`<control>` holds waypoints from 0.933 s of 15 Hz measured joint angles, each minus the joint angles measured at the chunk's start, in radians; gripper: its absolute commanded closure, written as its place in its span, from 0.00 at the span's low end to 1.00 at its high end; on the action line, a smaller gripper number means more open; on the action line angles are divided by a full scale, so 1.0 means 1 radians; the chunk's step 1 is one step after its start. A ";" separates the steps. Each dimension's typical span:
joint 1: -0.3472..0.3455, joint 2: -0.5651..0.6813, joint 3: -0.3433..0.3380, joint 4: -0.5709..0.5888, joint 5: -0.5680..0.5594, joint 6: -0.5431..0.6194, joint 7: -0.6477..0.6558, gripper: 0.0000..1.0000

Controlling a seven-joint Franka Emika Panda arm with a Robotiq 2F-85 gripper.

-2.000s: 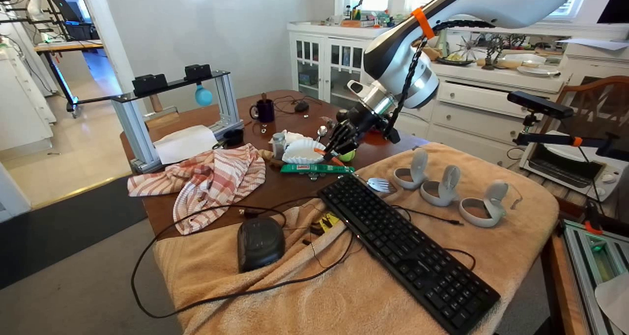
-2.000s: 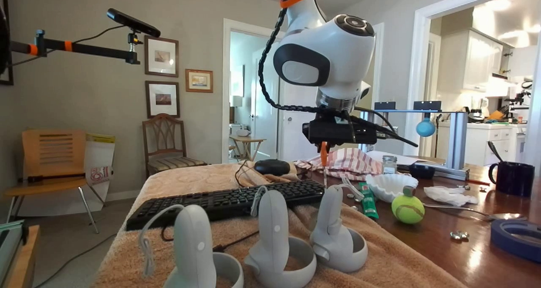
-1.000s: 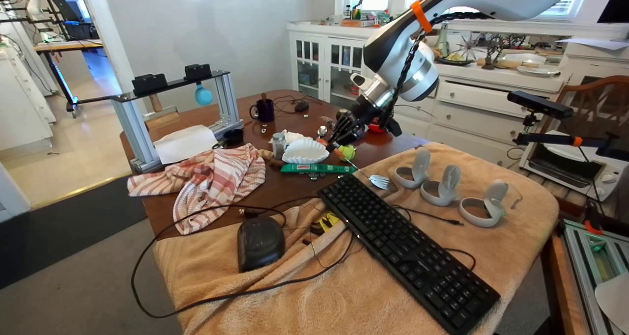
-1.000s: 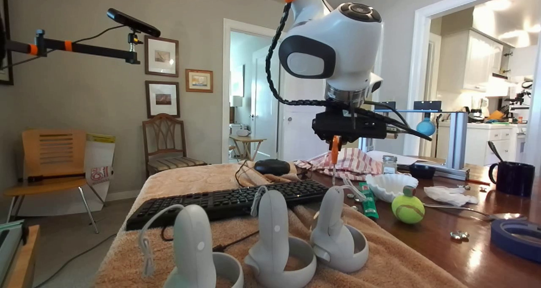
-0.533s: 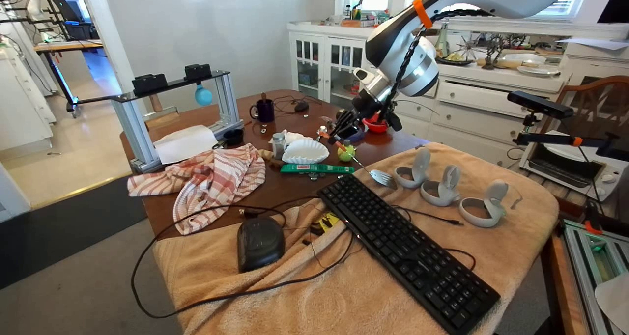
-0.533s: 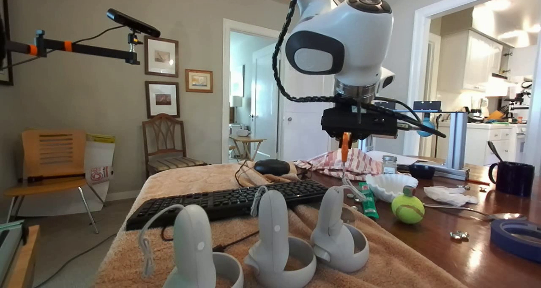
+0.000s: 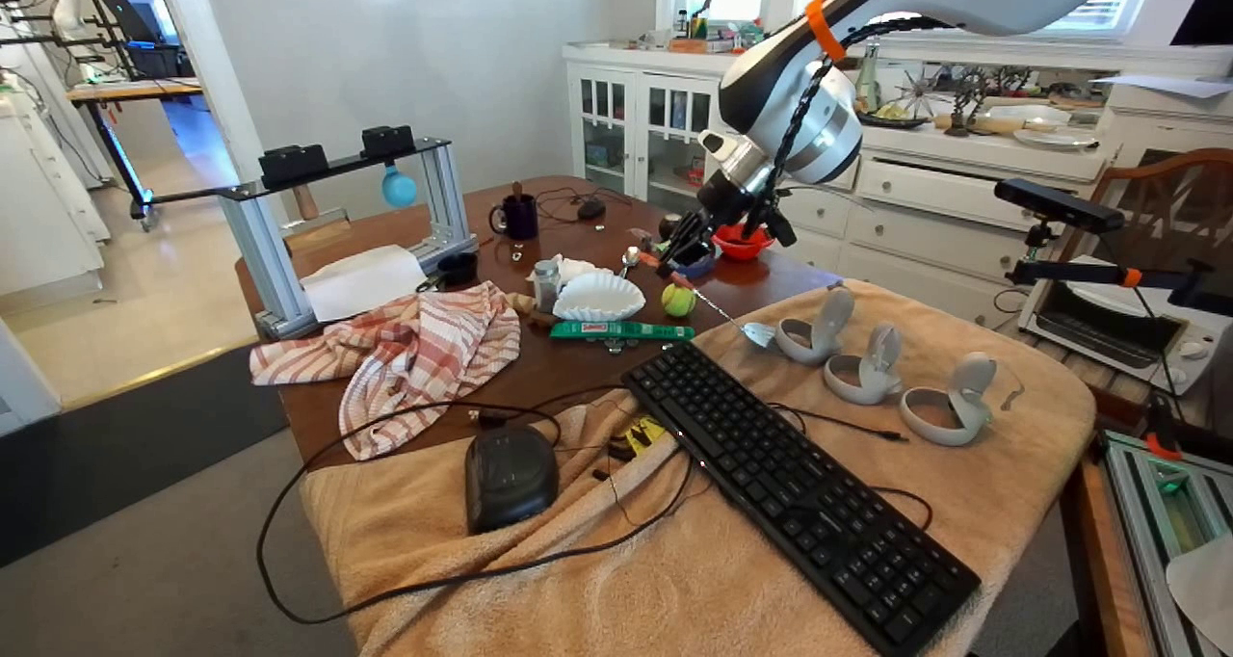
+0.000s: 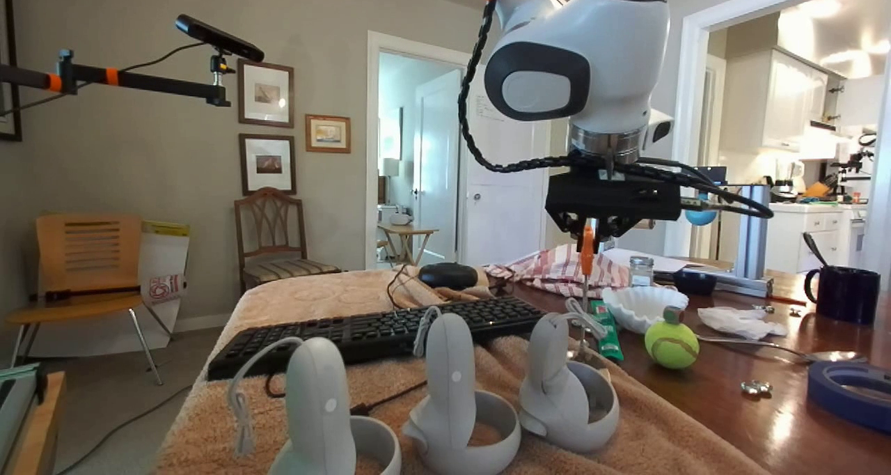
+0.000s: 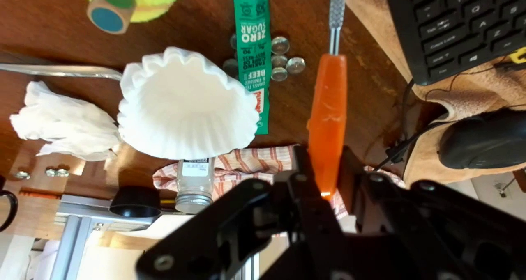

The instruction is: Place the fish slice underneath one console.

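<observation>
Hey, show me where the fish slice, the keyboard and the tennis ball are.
Fish slice (image 9: 330, 92), in the wrist view: on its orange handle.
Keyboard (image 7: 798, 488), in an exterior view: middle of its keys.
Tennis ball (image 8: 670, 345), in an exterior view: yellow-green felt.

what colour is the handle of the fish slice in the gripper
Orange; the handle shows best in the wrist view.

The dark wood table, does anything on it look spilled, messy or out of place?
Yes, mildly. In the wrist view, clear glass beads lie loose on both sides of the green beef snack packet, as if scattered. In an exterior view, the striped towel lies crumpled rather than folded.
</observation>
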 measured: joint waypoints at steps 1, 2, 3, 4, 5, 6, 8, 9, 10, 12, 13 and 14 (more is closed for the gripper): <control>0.033 -0.001 -0.039 0.001 -0.021 -0.013 0.024 0.95; 0.060 -0.001 -0.071 0.001 -0.041 -0.023 0.044 0.95; 0.082 -0.001 -0.094 0.001 -0.058 -0.034 0.062 0.95; 0.098 0.000 -0.110 0.001 -0.069 -0.039 0.073 0.95; 0.110 0.000 -0.120 0.001 -0.073 -0.042 0.078 0.95; 0.118 0.001 -0.126 0.001 -0.073 -0.043 0.079 0.95; 0.128 0.006 -0.130 0.001 -0.073 -0.043 0.079 0.95; 0.130 0.010 -0.130 0.001 -0.073 -0.042 0.079 0.95; 0.132 0.014 -0.130 0.000 -0.071 -0.041 0.078 0.95; 0.134 0.023 -0.128 -0.001 -0.060 -0.033 0.066 0.95; 0.136 0.026 -0.127 -0.003 -0.058 -0.031 0.062 0.95; 0.137 0.029 -0.127 -0.005 -0.058 -0.031 0.060 0.95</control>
